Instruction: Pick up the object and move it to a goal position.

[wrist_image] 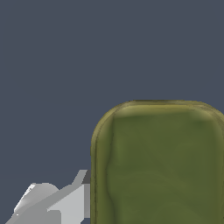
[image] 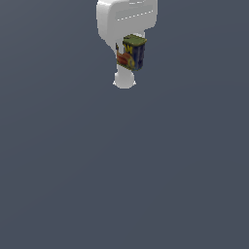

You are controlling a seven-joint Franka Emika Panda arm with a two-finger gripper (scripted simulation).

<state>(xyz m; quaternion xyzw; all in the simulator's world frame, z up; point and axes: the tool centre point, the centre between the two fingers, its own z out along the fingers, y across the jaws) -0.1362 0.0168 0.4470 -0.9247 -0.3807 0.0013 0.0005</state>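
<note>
Exterior view: white arm at the top centre, over a bare grey-blue floor (image: 124, 185). The tin (image: 133, 52) sits against the arm's lower part, slightly right of its middle in the exterior view. Olive top, dark blue side, red and yellow label showing. It looks tilted. No shadow or contact under it can be made out, so whether it is lifted or resting is a judgement only: it reads as carried.

Gripper (image: 127, 61) mostly hidden behind the tin. Wrist view: the tin's olive face (wrist_image: 159, 166) fills much of the picture, very close to the camera. One grey finger (wrist_image: 65, 201) lies just beside the tin's edge, apparently touching. The other finger is not visible. So the fingers seem to pinch the tin, but the pictures do not settle it.

No goal marker shows in either view.

Step in hand, as judged: carrying to the goal.
- Keep the squeeze steady; the tin's sides look smooth and may slide.
- Move slowly, no sudden wrist turns, since the tin sits tilted and off-centre.
- Check the hold before speeding up.
- Release only once over the goal.
</note>
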